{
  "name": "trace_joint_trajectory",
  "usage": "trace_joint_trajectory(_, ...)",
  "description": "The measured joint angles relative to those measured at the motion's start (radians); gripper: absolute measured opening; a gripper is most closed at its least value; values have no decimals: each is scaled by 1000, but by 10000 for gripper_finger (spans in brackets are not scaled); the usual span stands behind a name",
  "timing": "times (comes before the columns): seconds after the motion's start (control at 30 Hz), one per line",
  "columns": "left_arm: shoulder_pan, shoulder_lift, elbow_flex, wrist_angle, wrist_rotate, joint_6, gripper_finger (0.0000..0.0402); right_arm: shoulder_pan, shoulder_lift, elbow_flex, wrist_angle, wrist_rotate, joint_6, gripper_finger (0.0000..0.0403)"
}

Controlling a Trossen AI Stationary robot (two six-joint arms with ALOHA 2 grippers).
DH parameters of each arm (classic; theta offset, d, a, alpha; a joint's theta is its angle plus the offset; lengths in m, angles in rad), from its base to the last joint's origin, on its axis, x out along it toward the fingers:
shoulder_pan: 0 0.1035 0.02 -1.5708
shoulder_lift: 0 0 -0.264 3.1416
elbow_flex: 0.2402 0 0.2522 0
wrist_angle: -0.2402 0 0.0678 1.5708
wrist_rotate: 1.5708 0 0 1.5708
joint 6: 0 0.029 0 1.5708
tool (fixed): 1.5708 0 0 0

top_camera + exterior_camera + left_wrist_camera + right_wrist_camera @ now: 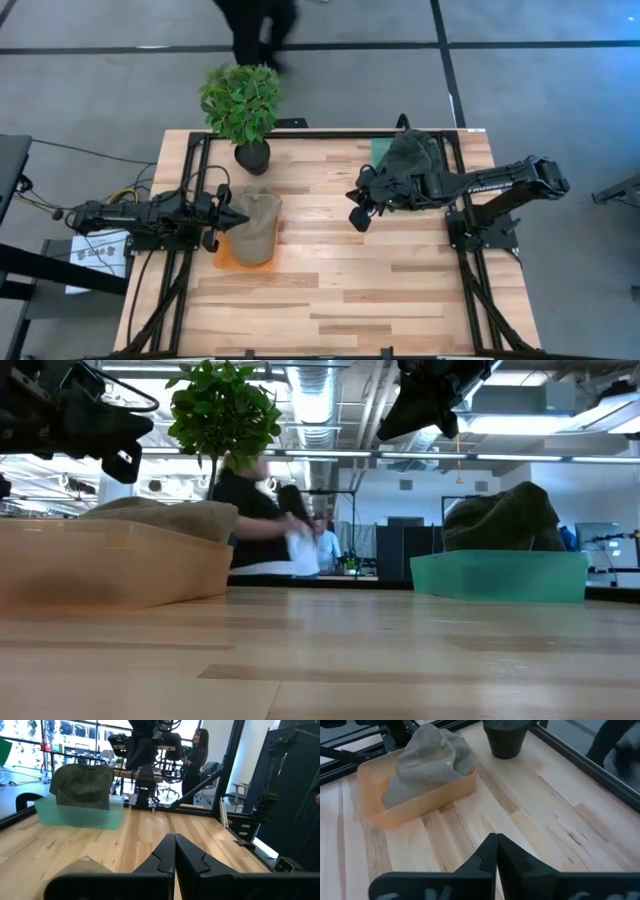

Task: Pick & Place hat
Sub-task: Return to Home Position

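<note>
A tan hat [257, 222] lies in an orange bin [228, 259] at the table's left; it also shows in the right wrist view [427, 762]. A dark green hat [412, 153] lies in a teal bin [380, 150] at the far right, and shows in the left wrist view [82, 782]. My left gripper [240, 218] is shut and empty, raised over the orange bin's left side. My right gripper [357, 217] is shut and empty, raised over the table's middle, left of the teal bin.
A potted plant [243, 108] stands at the far edge, just behind the orange bin. A person [255, 30] moves past beyond the table's far side. Bare wood [350, 290] lies across the near half of the table.
</note>
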Motion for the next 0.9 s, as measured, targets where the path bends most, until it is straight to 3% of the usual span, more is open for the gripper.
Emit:
trace_joint_trajectory(0.4, 0, 0, 0, 0, 2, 1, 0, 74, 0, 0, -128, 1, -15, 0)
trace_joint_trajectory(0.53, 0, 0, 0, 0, 2, 1, 0, 117, -1, -13, -144, 1, -108, 0)
trace_joint_trajectory(0.9, 0, 1, 0, 0, 2, 2, 0, 148, -5, -258, 141, -23, -183, 0)
